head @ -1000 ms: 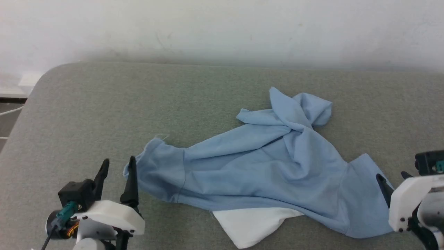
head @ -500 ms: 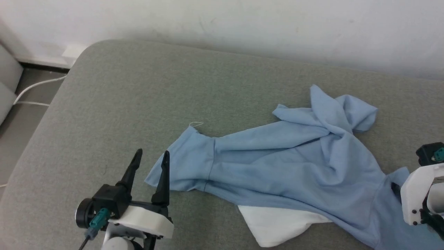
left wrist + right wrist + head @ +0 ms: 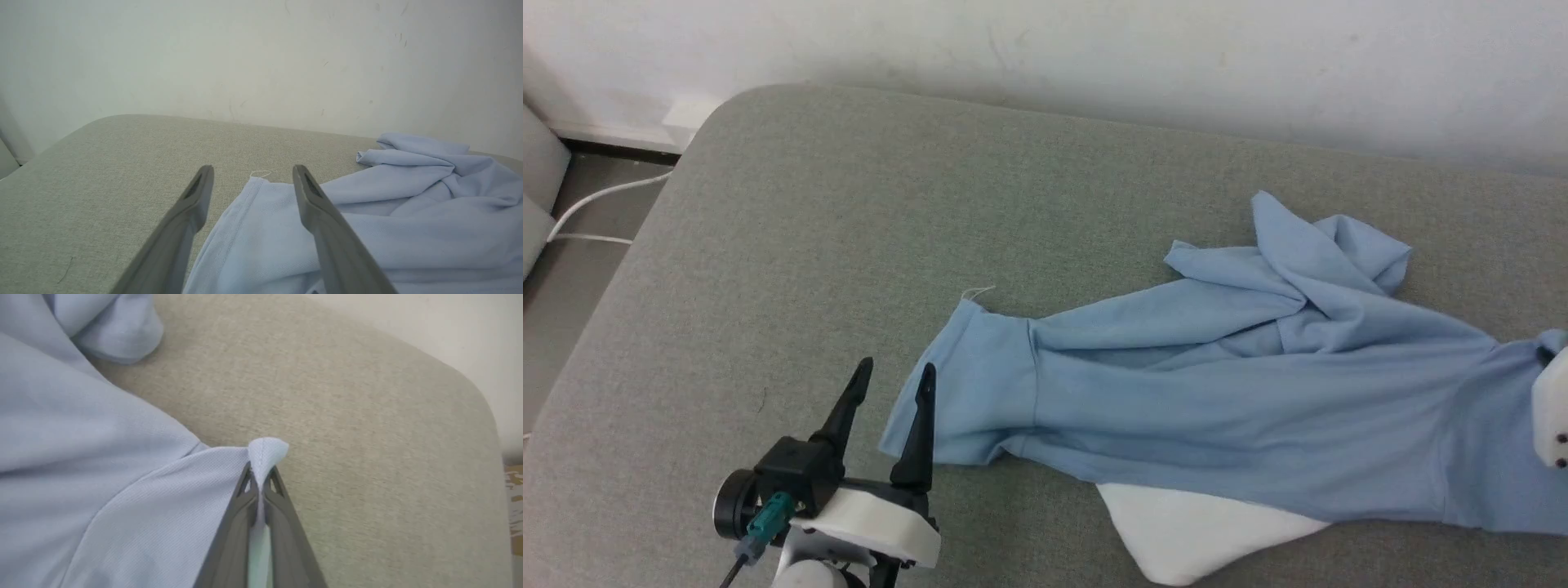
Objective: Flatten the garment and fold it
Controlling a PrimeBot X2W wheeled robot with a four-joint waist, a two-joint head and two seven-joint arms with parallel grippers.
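- The shirt (image 3: 1217, 408) lies crumpled across the grey cushion (image 3: 849, 204), drawn out from its left sleeve (image 3: 968, 384) to the right edge of the head view, with a twisted bunch (image 3: 1327, 253) on the far side
- The right gripper (image 3: 260, 475) is clamped on a small pinch of cloth at the shirt's right end; so thin a bite of soft knit could slip out under a hard pull
- The left gripper (image 3: 896, 367) stands wide open astride the sleeve hem, holding nothing; a pull from the right before it closes would likely drag the whole shirt sideways and flatten nothing
- Closing too high could miss the hem or catch one layer only
- Tension may tighten the bunch rather than open it
- The white flap (image 3: 1192, 531) under the near edge could end up trapped beneath
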